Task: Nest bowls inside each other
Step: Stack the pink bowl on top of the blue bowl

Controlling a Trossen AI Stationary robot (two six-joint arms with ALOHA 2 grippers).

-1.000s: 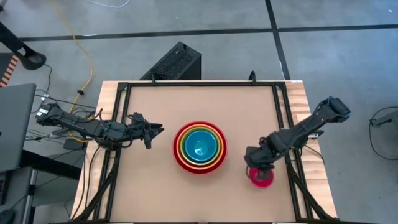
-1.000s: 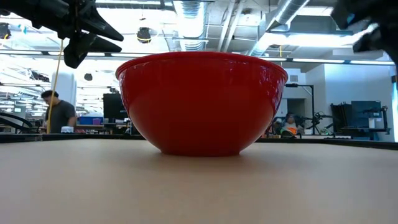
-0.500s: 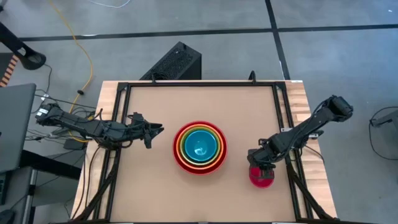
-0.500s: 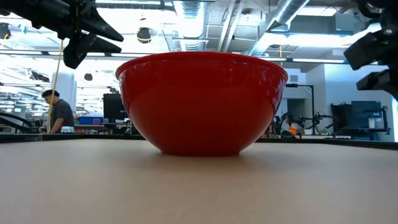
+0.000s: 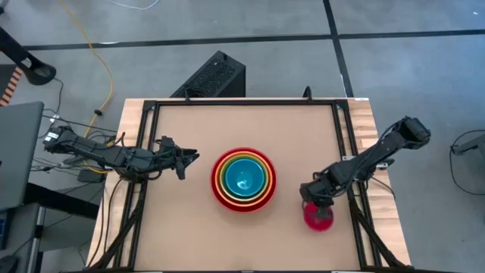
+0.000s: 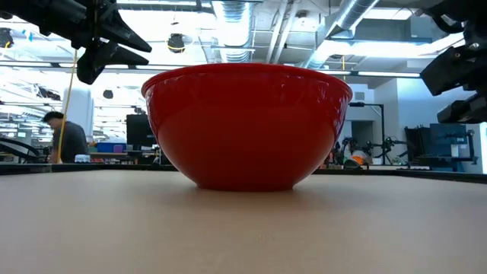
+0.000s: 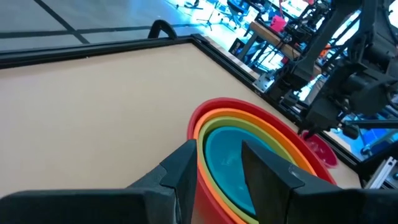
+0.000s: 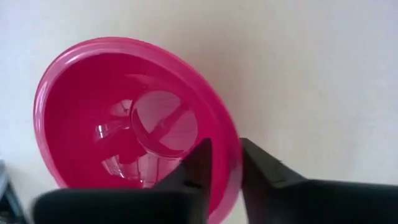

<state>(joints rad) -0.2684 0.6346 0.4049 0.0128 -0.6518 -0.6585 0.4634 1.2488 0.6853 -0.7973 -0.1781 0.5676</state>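
Red (image 5: 220,193), orange, green and blue bowls (image 5: 243,180) sit nested, upright, at the table's middle; the low view shows only the red one's outer wall (image 6: 247,125). The smallest, pink bowl (image 5: 321,219) stands upright on the table to their right, near the right rail. My right gripper (image 5: 314,200) points down at its rim and is closing on it (image 8: 225,146). My left gripper (image 5: 184,161) hovers open to the left of the red bowl, its fingers (image 7: 217,155) aimed at the stack and touching nothing. My right gripper straddles the pink bowl's rim (image 8: 235,163) on the side nearest the table's far edge, one finger (image 8: 198,163) inside the bowl and the other (image 8: 264,169) outside. The fingers come from above, pointing steeply down. The bowl rests upright on the table.
Black frame rails (image 5: 246,102) run along the table's far, left and right sides. A black box (image 5: 214,76) stands on the floor behind the table, and cables and a laptop (image 5: 15,152) lie off its left side. A person (image 6: 65,137) stands far off in the room.
My right gripper has sunk down onto the pink bowl, shifting slightly toward the near edge. The bowls and my left arm have kept still.
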